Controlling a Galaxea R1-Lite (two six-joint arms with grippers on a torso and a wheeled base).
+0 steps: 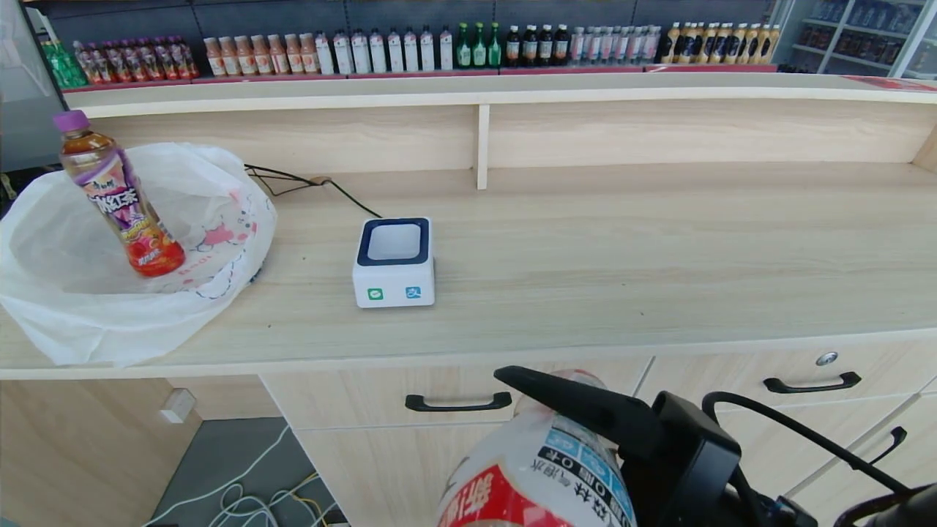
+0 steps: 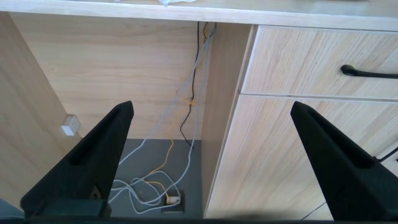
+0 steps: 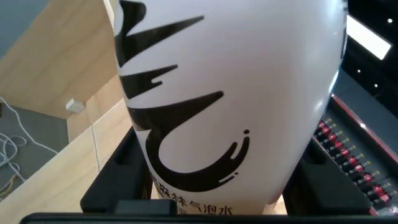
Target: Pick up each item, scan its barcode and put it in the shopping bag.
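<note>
The right gripper (image 1: 549, 388) sits high in front of the bench (image 1: 622, 256), well above its top, with its jaws clamped on a white bottle (image 1: 534, 468). The left gripper (image 2: 211, 109) is in front of the bench, above the level of its top, jaws wide apart and holding nothing.

On the bench the scanner (image 1: 394, 261) faces up, and the bag (image 1: 66, 293) lies open well to its left. 1 tea bottle (image 1: 121, 197) is already in it, leaning.

Judging from this, the scan is still to come, and 3 things could spoil it:

1. The bottle starts well above the bench top, in front of the bench. A careless move down could knock it against the edge and twist it in the jaws.
2. The barcode is not visible (only the label shows), so it may face away from the scanner window and fail to read.
3. The bag is limp and lies close to the bench edge. A careless drop could topple the tea bottle or drag the bag off.
</note>
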